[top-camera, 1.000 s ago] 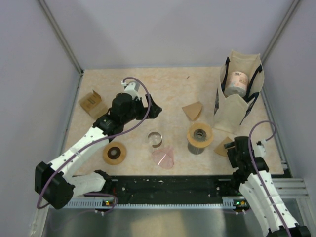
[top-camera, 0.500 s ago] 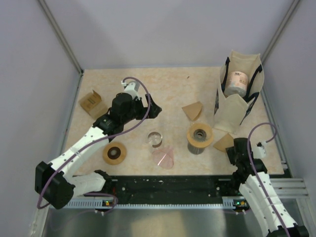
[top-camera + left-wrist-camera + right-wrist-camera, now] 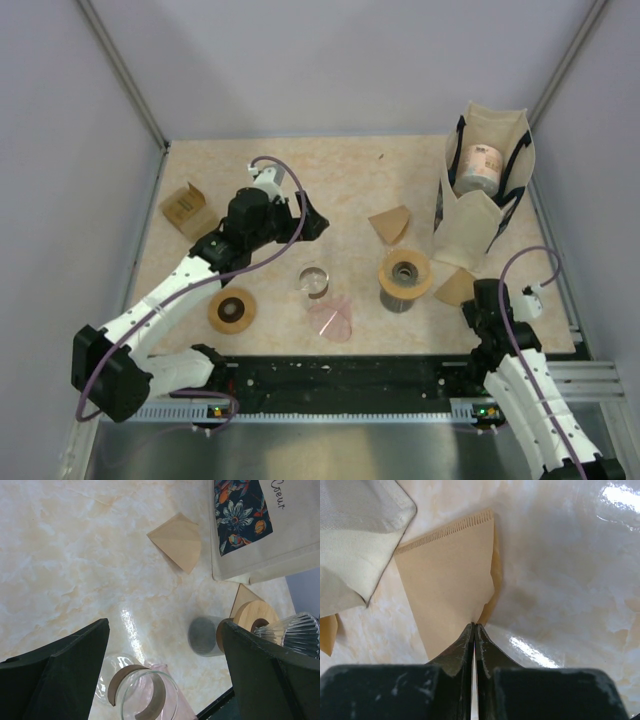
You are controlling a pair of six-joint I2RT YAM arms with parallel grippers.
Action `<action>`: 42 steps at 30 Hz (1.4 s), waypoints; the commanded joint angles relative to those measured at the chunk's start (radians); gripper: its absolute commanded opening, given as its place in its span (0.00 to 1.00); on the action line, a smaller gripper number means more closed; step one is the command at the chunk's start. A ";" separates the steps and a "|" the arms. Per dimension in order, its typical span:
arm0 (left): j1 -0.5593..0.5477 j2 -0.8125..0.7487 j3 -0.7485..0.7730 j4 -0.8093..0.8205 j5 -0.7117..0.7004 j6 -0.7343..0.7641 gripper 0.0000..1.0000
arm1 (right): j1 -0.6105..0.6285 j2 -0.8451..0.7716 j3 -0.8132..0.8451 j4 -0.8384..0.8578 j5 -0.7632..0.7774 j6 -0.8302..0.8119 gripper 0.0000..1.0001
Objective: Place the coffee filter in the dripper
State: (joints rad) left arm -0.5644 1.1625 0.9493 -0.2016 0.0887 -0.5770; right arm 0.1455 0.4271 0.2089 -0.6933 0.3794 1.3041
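Barely shifted since a second ago, our right tool [image 3: 474, 630] pinches the tip of the coffee filter [image 3: 447, 575], lying on the table [image 3: 570, 580] just beside the tote bag [image 3: 355, 535], near the dripper [image 3: 405, 272]; our left tool [image 3: 165, 652] hangs released

Reaches fwd & inward w/ white-and-black left arm [image 3: 170, 295]; holds black left gripper [image 3: 165, 625] wide open, fingers [image 3: 65, 670] well apart. Tucks white-and-black right arm [image 3: 525, 375] near base, wrist low; pinches black right gripper [image 3: 474, 626] fingers [image 3: 455, 655] together on tip of tan paper coffee filter [image 3: 450, 580].
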 commanded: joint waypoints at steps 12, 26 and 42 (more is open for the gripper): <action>0.003 0.012 0.023 0.054 0.023 0.002 0.99 | -0.009 -0.028 0.297 -0.110 0.021 -0.281 0.00; 0.003 0.037 0.060 0.065 0.085 0.026 0.99 | -0.011 0.025 0.446 -0.207 -0.074 -0.441 0.30; 0.003 0.037 0.039 0.059 0.075 0.029 0.99 | -0.011 0.114 0.080 0.103 -0.120 -0.141 0.75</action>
State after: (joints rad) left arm -0.5640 1.2022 0.9668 -0.1825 0.1604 -0.5667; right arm 0.1455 0.5583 0.3248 -0.7246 0.2333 1.0966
